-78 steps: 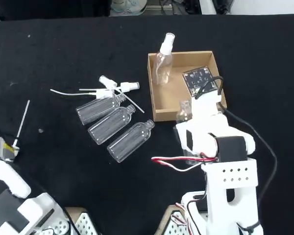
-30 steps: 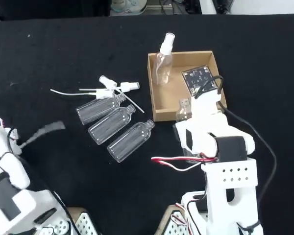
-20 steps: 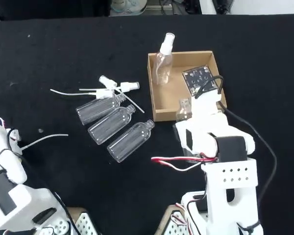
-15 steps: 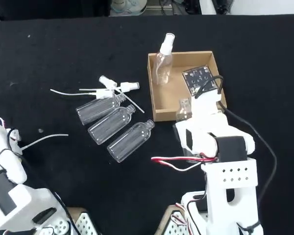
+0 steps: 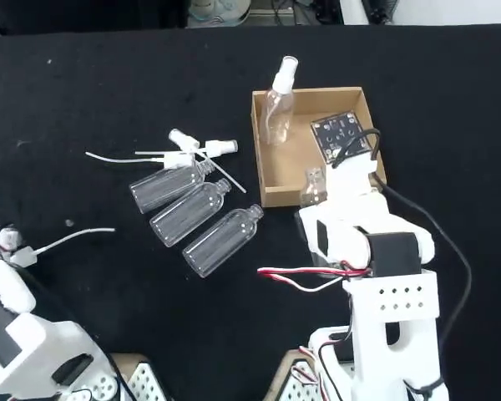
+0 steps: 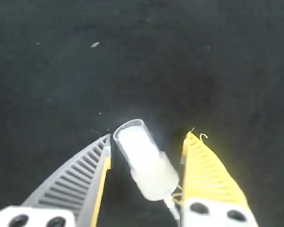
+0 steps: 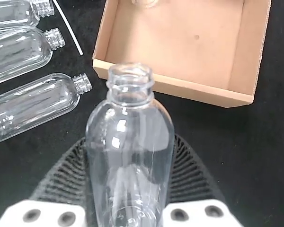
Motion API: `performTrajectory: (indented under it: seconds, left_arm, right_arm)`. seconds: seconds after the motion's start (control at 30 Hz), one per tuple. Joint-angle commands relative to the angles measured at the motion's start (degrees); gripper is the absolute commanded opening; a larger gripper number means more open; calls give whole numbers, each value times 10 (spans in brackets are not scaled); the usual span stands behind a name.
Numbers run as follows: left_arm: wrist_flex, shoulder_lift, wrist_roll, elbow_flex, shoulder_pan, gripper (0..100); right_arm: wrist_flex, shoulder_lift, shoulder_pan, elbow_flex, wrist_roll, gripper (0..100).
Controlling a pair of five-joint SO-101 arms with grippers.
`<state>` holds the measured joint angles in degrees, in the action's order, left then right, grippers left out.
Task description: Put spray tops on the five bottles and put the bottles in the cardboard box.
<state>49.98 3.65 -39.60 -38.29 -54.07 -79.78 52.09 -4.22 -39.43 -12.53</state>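
Your right gripper clenches a clear threaded-neck plastic bottle, uncapped, just outside the brown cardboard box. Your left gripper is open around a white cylindrical spray top, its thin tube trailing.

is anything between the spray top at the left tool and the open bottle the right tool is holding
Yes: three loose bottles lie flat on the table between the spray top at the left tool and the held bottle. A raised path would probably clear them.
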Motion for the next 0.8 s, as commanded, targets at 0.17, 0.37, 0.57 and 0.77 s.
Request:
performTrajectory:
  seconds: [0.17, 0.37, 0.57, 0.77]
  left_arm:
    - [-5, 4, 171, 52, 52, 171]
    - [-4, 4, 313, 107, 112, 51]
    - [85, 3, 486, 192, 157, 43]
    - [214, -33, 544, 265, 152, 206]
  right_arm:
    - [12, 15, -7, 5, 1, 11]
    - [10, 15, -6, 5, 1, 11]
    - [9, 15, -6, 6, 1, 11]
    - [10, 15, -6, 5, 1, 11]
